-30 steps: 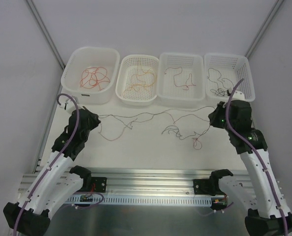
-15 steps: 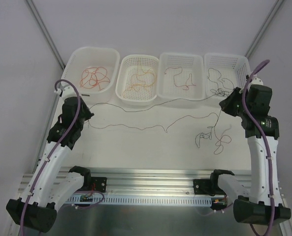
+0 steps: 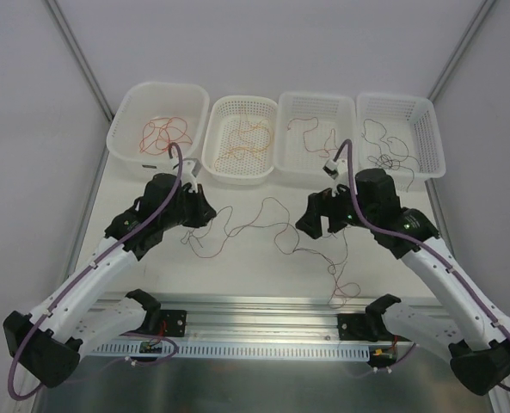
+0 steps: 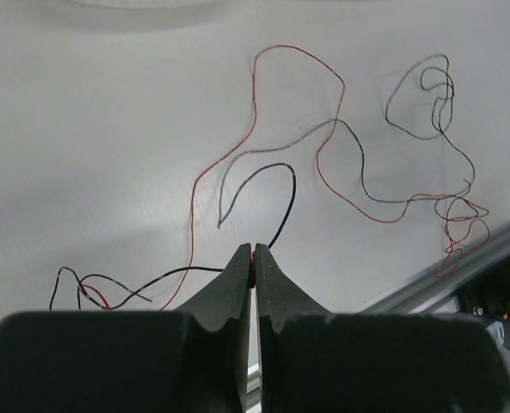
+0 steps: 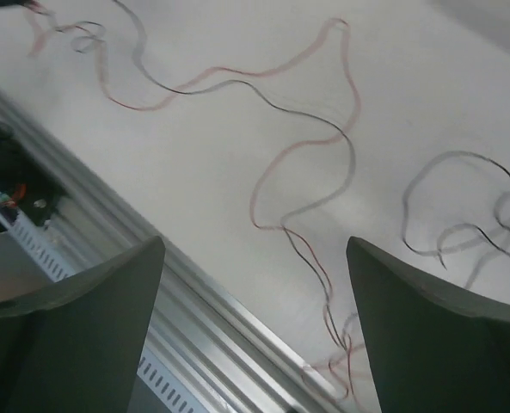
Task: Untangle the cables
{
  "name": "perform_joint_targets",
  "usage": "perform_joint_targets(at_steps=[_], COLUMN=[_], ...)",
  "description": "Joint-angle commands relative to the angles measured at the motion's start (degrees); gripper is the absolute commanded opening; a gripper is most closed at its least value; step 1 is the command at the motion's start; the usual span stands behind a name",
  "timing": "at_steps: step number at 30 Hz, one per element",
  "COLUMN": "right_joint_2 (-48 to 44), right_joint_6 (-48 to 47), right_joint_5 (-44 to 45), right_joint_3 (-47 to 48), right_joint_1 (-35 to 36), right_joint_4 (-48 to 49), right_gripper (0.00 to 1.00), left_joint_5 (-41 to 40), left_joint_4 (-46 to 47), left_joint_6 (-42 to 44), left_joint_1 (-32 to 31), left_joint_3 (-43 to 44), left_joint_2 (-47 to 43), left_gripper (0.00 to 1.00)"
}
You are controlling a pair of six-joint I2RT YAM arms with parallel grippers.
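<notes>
Both arms have swung in from the wide stretch they had a second ago. The strand that hung taut between them now lies slack in loops on the table (image 3: 237,271).

The left gripper (image 4: 253,254) is clamped tight, with a red wire pinched right at its tips and a black one curling away just beside it. I can't tell whether the black one is in the pinch too. I reckon that hand is the anchor, holding one end so the rest can be teased out.

The right gripper (image 5: 253,249) has its fingers spread wide with nothing between them, hovering over the loose run. My read is that it let go on purpose, since pulling harder would only tighten the snag, and it's now free to pick a better spot.

The cables (image 4: 254,95) are a red one and a dark one. They wander across the middle of the table between the two arms, crossing each other a few times. They end in a small knot (image 3: 345,288) close to the rail (image 3: 263,301) at the near edge. That knot looks like the bit left to sort.

The baskets (image 3: 239,100) at the back each hold wires of roughly one colour, so I guess that's where freed strands go. These two aren't apart yet.
</notes>
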Motion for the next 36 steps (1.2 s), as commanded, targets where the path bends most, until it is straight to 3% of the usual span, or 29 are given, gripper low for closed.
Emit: perform_joint_targets(at_steps=[1, 9, 25, 28, 31, 32, 35, 36], right_joint_2=[1.37, 17.1, 32.57, 33.28, 33.72, 33.72, 32.32, 31.53], right_joint_6=[-1.1, -8.3, -10.06, -10.24, -9.8, -9.54, -9.01, -8.74], right_joint_5=[-8.73, -14.62, -9.7, -12.24, -14.0, -14.18, -13.83, -13.92], right_joint_3=[-1.17, 4.53, 8.49, 9.02, 9.2, 8.67, 7.09, 6.3], right_joint_1=[7.45, 17.57, 19.6, 19.6, 19.78, 19.69, 19.69, 19.69], right_joint_4=[16.27, 25.96, 35.1, 35.37, 35.63, 35.89, 36.51, 37.82], right_gripper=[0.92, 0.93, 0.91, 0.83, 0.63, 0.46, 0.17, 0.13], left_joint_5=[2.4, 3.29, 6.01, 6.1, 5.4, 4.35, 2.77, 2.58], left_joint_4=[0.92, 1.1, 1.01, 1.01, 1.01, 1.01, 0.92, 0.92], left_joint_6=[-0.57, 0.13, -0.57, -0.84, -0.75, -0.66, -0.75, -0.75], left_joint_1=[-3.89, -9.78, -13.04, -13.21, -13.21, -13.21, -13.21, -13.21], left_joint_3=[2.55, 5.63, 4.93, 4.49, 4.32, 4.23, 4.05, 3.97], left_joint_2=[1.43, 2.84, 0.38, 0.03, -0.24, -0.33, -0.68, -0.59], left_gripper=[0.0, 0.0, 0.0, 0.0, 0.0, 0.0, 0.0, 0.0])
